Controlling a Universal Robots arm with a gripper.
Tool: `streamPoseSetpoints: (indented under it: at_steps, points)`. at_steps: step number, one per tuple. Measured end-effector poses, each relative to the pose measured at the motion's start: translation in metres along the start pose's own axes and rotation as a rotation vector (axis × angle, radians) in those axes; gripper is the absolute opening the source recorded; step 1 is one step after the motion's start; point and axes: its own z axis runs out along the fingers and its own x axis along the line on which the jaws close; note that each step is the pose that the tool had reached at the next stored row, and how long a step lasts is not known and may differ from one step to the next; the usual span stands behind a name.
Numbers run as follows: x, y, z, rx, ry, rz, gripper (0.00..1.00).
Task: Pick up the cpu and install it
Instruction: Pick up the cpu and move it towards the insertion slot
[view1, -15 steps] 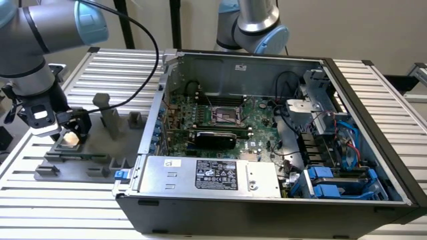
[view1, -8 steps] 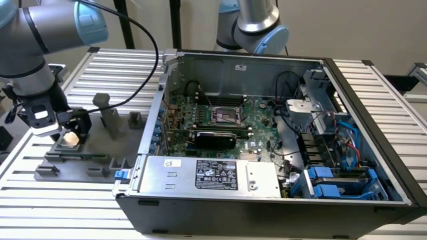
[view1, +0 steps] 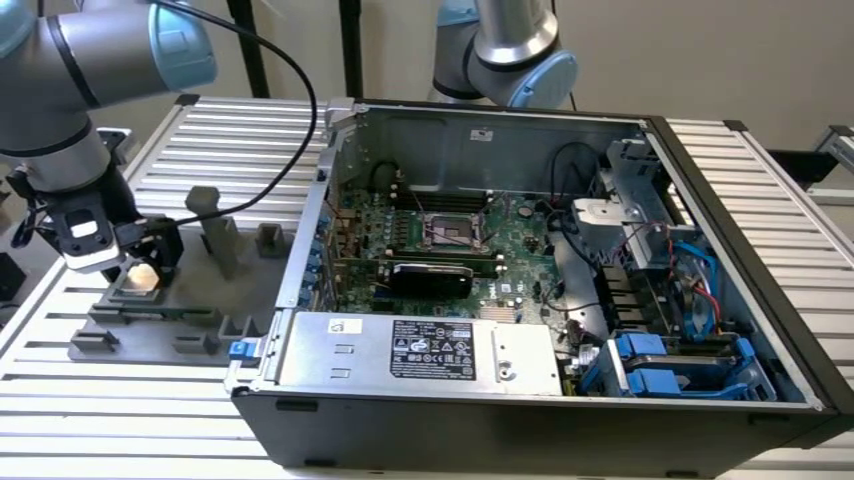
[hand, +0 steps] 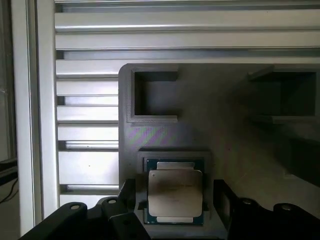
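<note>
The gripper (view1: 131, 266) is hovering at the exterior view's left with its fingers (hand: 129, 202) spread, straddling the cpu (hand: 175, 192), which is lying flat in its pocket in the grey fixture (hand: 165, 135). Closing squarely on opposite edges, without tilting the chip, is looking key. The cpu is facing metal top up, and its slightly longer axis is apparently running along the finger gap.

Plain beige wall (view1: 694, 60) behind slatted aluminium table (view1: 120, 420)
</note>
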Motion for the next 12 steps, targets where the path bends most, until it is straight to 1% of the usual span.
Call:
streamPoseSetpoints:
  at_steps: [6, 9, 12]
  points:
    - [0.0014, 0.0005, 0.0012, -0.0023, 0.0001, 0.000, 0.73]
    - [0.0014, 0.0004, 0.0012, -0.0010, 0.0001, 0.000, 0.73]
    - [0.0014, 0.0005, 0.0012, 0.0026, 0.0001, -0.001, 0.73]
